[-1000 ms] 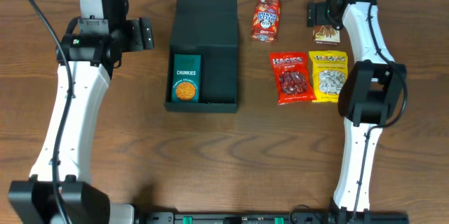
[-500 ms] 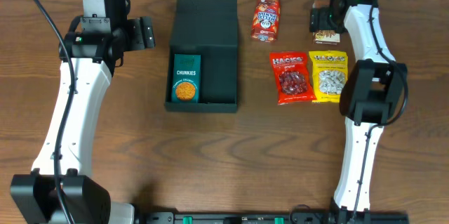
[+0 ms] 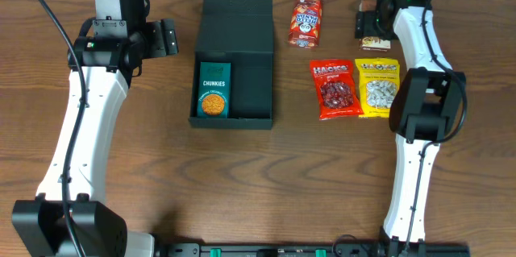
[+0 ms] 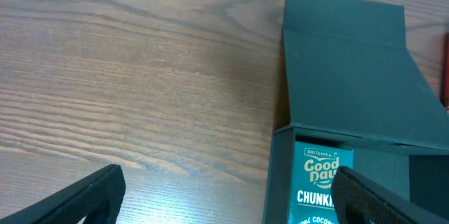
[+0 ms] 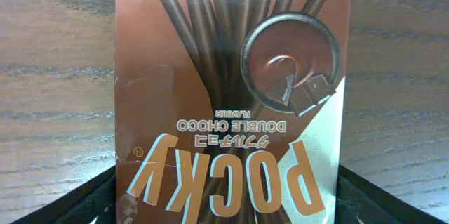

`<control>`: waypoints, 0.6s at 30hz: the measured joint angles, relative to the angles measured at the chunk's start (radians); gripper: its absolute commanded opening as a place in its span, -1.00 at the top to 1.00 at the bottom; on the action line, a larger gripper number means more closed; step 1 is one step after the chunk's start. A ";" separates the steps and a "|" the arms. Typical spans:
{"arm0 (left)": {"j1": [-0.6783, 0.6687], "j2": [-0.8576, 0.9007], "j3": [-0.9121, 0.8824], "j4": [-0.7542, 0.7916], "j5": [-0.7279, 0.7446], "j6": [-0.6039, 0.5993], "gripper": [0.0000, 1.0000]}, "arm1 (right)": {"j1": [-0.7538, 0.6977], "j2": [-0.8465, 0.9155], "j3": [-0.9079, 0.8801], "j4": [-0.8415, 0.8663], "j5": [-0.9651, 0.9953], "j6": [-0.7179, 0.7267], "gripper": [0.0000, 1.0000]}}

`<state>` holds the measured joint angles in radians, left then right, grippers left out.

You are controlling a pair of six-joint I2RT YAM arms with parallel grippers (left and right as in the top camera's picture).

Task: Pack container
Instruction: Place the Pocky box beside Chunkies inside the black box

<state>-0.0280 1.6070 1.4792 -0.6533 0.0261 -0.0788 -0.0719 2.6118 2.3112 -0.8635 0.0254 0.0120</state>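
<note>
Lying near container (image 3: pixel 234 15): red pouch (image 3: pixel 305 21), Hacks packet (image 3: pixel 335 89), yellow packet (image 3: pixel 377 87), Pocky box (image 5: pixel 228 90).

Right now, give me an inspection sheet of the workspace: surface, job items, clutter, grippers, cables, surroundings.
Surface: wooden table, no spills seen.
Job's things: container open, lid flap laid back; Chunkies box inside, on its left side. Outside it: Hacks packet, yellow packet, red pack, Pocky box.
Clutter: nothing seen.
Grippers: left gripper open and empty, beside the container's lid. Right gripper straddles the Pocky box; grip unclear.
Cables: black cable looping over the left arm, off the table.
Surroundings: dark rail along the near edge.
</note>
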 measured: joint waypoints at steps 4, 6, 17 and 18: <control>0.000 0.000 0.000 0.000 0.000 0.000 -0.90 | 0.000 0.000 0.000 0.001 -0.002 0.016 -0.41; 0.000 0.000 0.000 0.000 0.000 0.000 -0.91 | 0.000 0.000 0.000 0.002 -0.003 0.029 -0.39; 0.000 0.000 0.000 0.000 0.000 0.000 -0.91 | 0.039 -0.008 0.032 -0.054 -0.007 0.048 -0.38; 0.000 0.000 0.000 0.000 0.000 0.000 -0.91 | 0.050 -0.016 0.033 -0.063 -0.008 0.048 -0.38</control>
<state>-0.0280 1.6070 1.4792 -0.6529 0.0261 -0.0788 -0.0223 2.5958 2.3440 -0.9268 0.0174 0.0605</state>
